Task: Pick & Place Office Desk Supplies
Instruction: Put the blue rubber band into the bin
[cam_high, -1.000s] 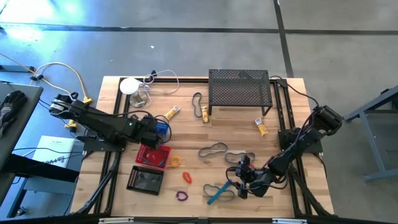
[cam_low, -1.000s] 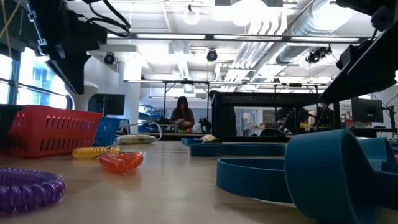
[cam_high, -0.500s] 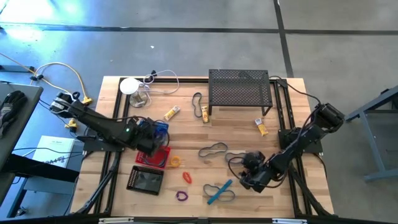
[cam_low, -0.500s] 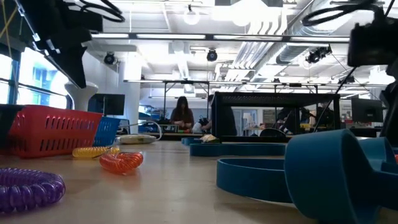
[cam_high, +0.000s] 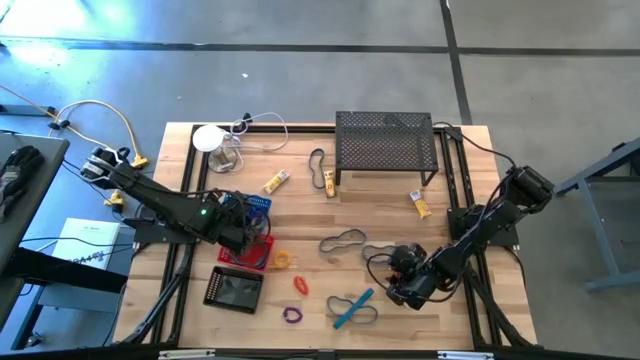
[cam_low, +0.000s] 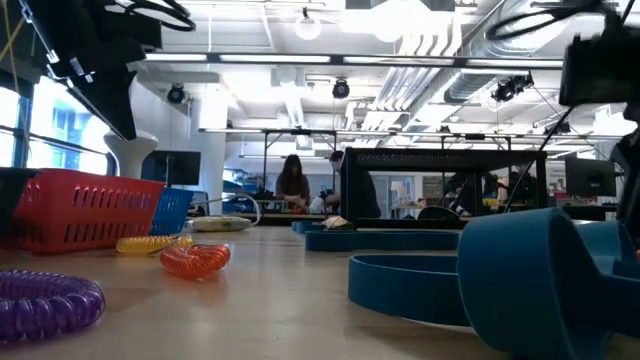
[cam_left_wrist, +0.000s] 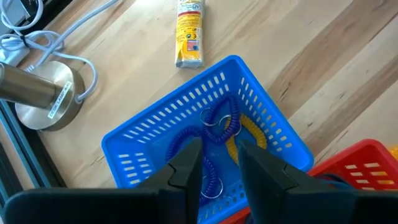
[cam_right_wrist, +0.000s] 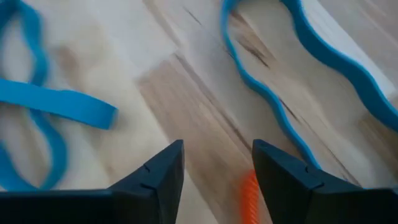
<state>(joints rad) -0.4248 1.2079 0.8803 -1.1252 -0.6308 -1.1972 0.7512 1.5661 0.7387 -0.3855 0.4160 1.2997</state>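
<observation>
- The left claw hangs over the blue basket, its fingers a little apart with nothing between them; purple and yellow coil rings lie inside the basket.
- The red basket touches the blue one; a yellow-and-white tube lies near on the wooden surface.
- The right claw is low over the surface, its fingers apart and empty, with the blue elastic loops beneath and an orange coil ring just past its fingers.
- A purple ring and blue loops lie loose on the surface.
</observation>
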